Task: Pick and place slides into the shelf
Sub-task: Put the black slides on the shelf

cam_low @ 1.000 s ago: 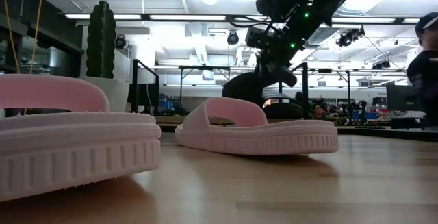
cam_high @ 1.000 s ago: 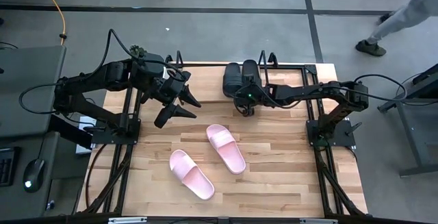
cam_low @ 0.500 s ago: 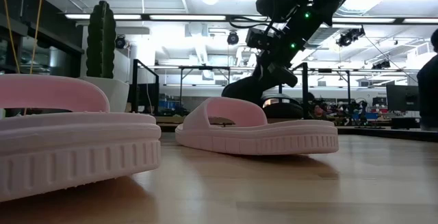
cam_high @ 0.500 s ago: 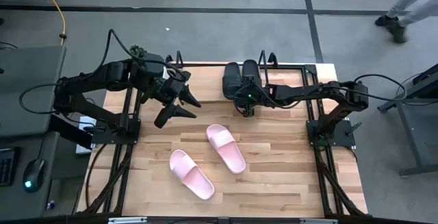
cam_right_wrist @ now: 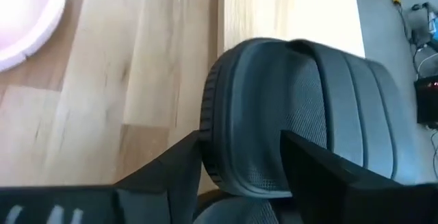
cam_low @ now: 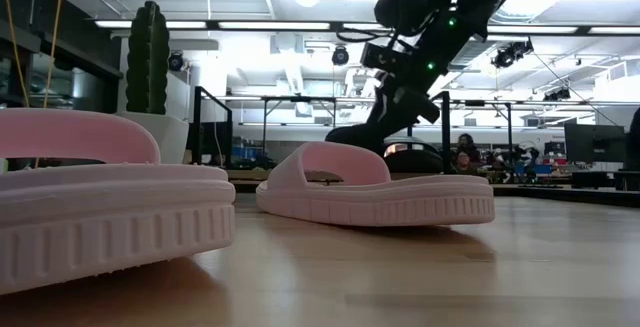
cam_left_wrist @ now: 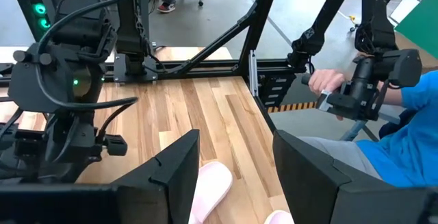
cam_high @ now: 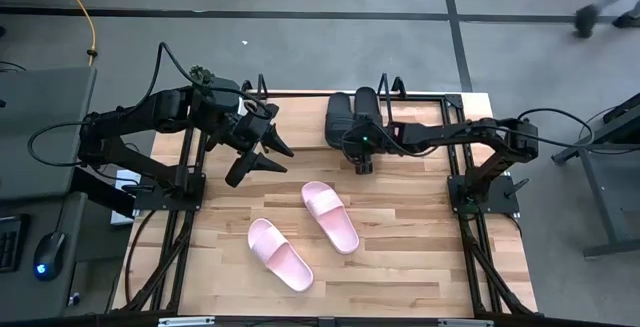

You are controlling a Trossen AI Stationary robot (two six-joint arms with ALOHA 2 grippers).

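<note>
Two black slides lie side by side at the table's far edge, inside the shelf's black wire frame (cam_high: 385,85). My right gripper (cam_high: 362,159) is part open around the right-hand black slide (cam_high: 367,115), which fills the right wrist view (cam_right_wrist: 274,101). The other black slide (cam_high: 338,117) rests flat beside it. Two pink slides (cam_high: 330,215) (cam_high: 280,254) rest sole-down on the table's near half and loom large in the low view (cam_low: 375,192). My left gripper (cam_high: 256,159) hovers open left of the shelf, touching nothing (cam_left_wrist: 236,176). My right gripper has the black slide's near end (cam_right_wrist: 236,172) between its two fingers (cam_right_wrist: 174,159), coming from the table's right side and slanting down. In the low view the slide (cam_low: 360,139) rests on the shelf, let go.
A cactus in a white pot (cam_low: 148,62) stands at the far left. A person in a blue sleeve (cam_left_wrist: 404,135) sits beyond the table's near edge, holding a control handle. Bare wood lies between the pink slides and the shelf.
My right gripper has opened wider around the black slide, and the slide's free end now sits lower and flatter than a second ago. A person beyond the table's far right corner has walked almost out of the high view.
</note>
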